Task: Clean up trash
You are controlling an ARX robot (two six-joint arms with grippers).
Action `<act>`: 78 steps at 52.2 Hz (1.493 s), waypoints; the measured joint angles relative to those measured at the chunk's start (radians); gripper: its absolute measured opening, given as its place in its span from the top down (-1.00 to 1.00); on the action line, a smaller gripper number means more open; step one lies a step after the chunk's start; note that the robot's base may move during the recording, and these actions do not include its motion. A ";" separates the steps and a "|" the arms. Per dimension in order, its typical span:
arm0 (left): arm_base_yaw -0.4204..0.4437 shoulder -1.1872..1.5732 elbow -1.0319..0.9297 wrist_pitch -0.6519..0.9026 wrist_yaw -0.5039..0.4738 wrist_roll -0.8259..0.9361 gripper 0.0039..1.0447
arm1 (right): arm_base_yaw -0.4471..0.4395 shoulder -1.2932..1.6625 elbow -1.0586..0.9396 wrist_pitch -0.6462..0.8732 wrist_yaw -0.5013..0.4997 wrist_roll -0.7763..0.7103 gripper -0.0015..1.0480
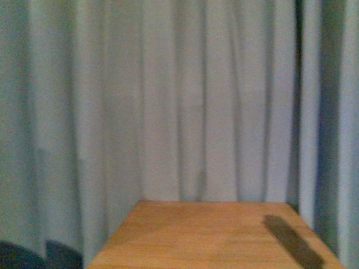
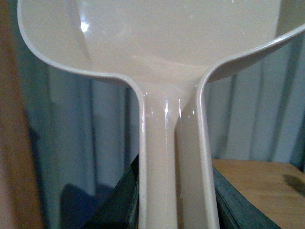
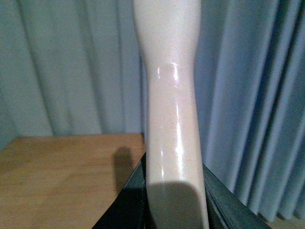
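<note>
The left gripper clamps the dustpan handle at lower centre; the right gripper clamps a cream handle. The trash appears in no view. Risk: both tools block the wrist cameras, so a blind sweep over the table may miss it.

Wooden table before pleated grey-blue curtain

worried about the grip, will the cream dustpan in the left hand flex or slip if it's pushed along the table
The dustpan looks like rigid moulded plastic with raised edges down its handle, so it probably won't flex. Its glossy highlights suggest a slick surface, so it might twist in the left hand. Thin walls: likely light.
</note>
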State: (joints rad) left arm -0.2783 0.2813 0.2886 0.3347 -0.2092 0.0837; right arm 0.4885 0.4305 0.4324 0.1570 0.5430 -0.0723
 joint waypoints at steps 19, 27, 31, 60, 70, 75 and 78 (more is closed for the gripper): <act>0.003 -0.006 -0.003 0.002 -0.009 -0.002 0.51 | 0.000 0.006 -0.001 0.001 -0.005 -0.001 0.62; 0.003 -0.005 -0.003 0.002 -0.011 -0.003 0.51 | 0.000 0.003 -0.001 0.001 -0.006 -0.001 0.62; 0.003 -0.006 -0.003 0.002 -0.011 -0.003 0.51 | 0.000 0.004 -0.001 0.001 -0.007 -0.001 0.62; 0.003 -0.006 -0.005 0.002 -0.013 -0.003 0.51 | 0.000 0.003 -0.001 0.001 -0.007 -0.001 0.62; 0.003 -0.006 -0.006 0.002 -0.014 -0.003 0.51 | 0.002 0.003 -0.001 0.001 -0.012 -0.002 0.62; 0.003 -0.005 -0.007 0.002 -0.010 -0.003 0.51 | 0.000 0.003 -0.001 0.001 -0.005 -0.002 0.62; 0.003 -0.007 -0.006 0.002 -0.015 -0.003 0.51 | 0.001 0.003 -0.001 0.001 -0.010 -0.002 0.62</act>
State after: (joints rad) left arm -0.2756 0.2745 0.2821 0.3367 -0.2241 0.0807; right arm 0.4896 0.4335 0.4316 0.1581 0.5331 -0.0738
